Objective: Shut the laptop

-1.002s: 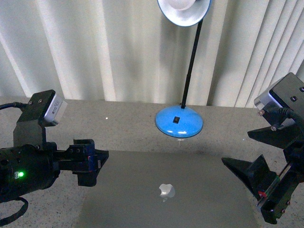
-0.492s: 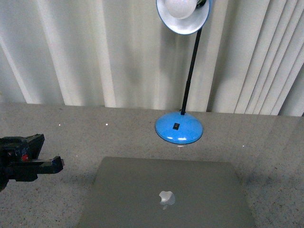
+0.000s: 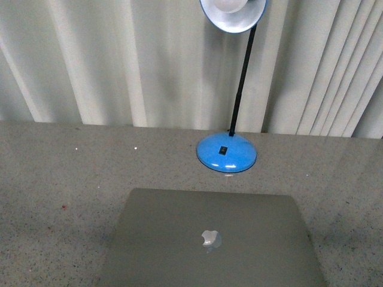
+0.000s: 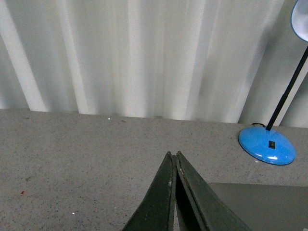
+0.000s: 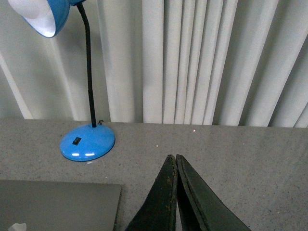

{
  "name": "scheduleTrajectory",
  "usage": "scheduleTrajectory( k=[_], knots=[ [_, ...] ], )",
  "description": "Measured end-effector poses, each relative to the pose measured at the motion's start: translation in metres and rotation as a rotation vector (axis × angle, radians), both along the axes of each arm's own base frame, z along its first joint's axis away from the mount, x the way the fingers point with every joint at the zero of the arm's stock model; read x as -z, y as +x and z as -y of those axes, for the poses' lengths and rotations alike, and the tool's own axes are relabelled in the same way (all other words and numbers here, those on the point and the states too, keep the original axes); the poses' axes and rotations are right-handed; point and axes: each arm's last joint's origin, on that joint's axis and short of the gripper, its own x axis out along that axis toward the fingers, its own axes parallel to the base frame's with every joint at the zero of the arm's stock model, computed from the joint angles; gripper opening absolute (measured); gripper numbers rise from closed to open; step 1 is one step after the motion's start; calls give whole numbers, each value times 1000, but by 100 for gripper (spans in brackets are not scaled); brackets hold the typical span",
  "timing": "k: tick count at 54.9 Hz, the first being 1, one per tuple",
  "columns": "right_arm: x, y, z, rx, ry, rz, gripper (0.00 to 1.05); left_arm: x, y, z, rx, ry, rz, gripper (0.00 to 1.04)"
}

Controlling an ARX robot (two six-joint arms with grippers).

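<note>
The grey-silver laptop (image 3: 209, 239) lies closed and flat on the speckled table, lid up, with the shiny apple logo near the front edge of the front view. A corner of it shows in the left wrist view (image 4: 260, 204) and in the right wrist view (image 5: 55, 204). Neither arm shows in the front view. My left gripper (image 4: 173, 155) is shut and empty, over bare table to the left of the laptop. My right gripper (image 5: 172, 157) is shut and empty, over bare table to the right of the laptop.
A blue desk lamp (image 3: 227, 153) with a black neck stands on the table just behind the laptop; it also shows in the left wrist view (image 4: 267, 144) and the right wrist view (image 5: 87, 142). White pleated curtains (image 3: 119, 60) hang behind the table's (image 3: 60, 173) far edge.
Both arms have drawn back out of the front view: both stood beside the laptop a second ago, only the left showed half a second ago, now neither. The laptop has not moved.
</note>
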Motion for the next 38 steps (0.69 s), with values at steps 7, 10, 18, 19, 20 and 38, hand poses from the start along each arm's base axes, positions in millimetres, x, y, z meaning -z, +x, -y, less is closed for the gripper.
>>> scheduleTrajectory(
  k=[7, 10, 18, 19, 20, 38],
  knots=[
    [-3, -6, 0, 0, 0, 8, 3, -4, -9, 0, -2, 2, -25, 4],
    [-3, -8, 0, 0, 0, 9, 3, -6, -13, 0, -2, 2, -21, 4],
    [-6, -15, 0, 0, 0, 21, 3, -11, -21, 0, -1, 2, -2, 4],
    [-6, -15, 0, 0, 0, 21, 3, -11, -22, 0, -1, 2, -1, 4],
    [-6, -16, 0, -1, 0, 21, 3, -12, -23, 0, -1, 2, 0, 4],
    [-9, -28, 0, -2, 0, 29, 3, -15, -36, 0, -1, 2, 7, 4]
  ],
)
